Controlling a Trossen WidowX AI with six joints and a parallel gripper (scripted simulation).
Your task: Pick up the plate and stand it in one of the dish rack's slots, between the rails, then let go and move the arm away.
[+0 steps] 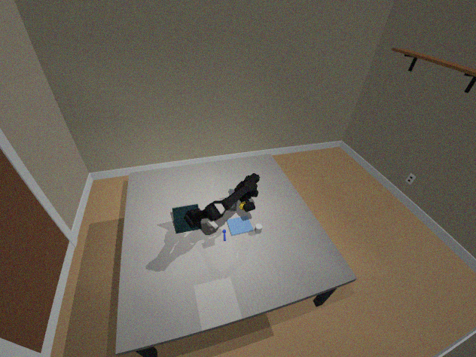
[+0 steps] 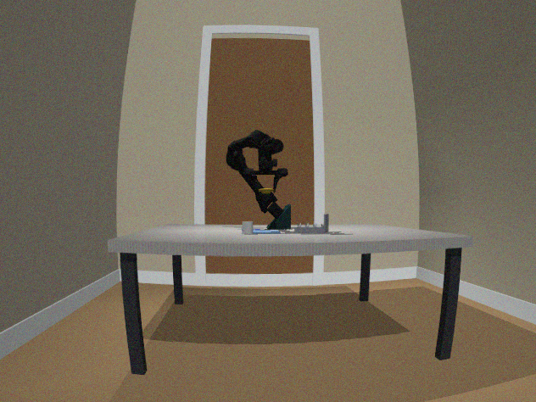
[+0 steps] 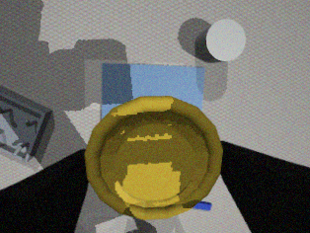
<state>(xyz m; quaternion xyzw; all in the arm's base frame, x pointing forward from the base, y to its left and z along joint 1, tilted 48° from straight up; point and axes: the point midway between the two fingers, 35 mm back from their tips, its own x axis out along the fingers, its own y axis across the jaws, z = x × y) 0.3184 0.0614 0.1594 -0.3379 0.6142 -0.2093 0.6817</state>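
So the fingers are clamped on the plate [image 1: 242,205] [image 2: 265,190] [image 3: 153,155], which hangs pretty flat above the table [image 1: 276,253] [image 2: 389,244] [image 3: 276,109]. My worry: it isn't upright, so lowering it like this could land it across the rack's [image 2: 326,222] [image 3: 46,129] rails, and squeezing only its sides might let it swivel.

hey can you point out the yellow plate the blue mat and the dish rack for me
Yellow plate [image 2: 265,190] [image 3: 153,153]: exterior, rim; wrist, inside.
Blue mat [image 1: 240,226] [image 3: 168,81]: top, middle; wrist, uncovered part.
Dish rack [image 2: 309,230]: exterior, side.
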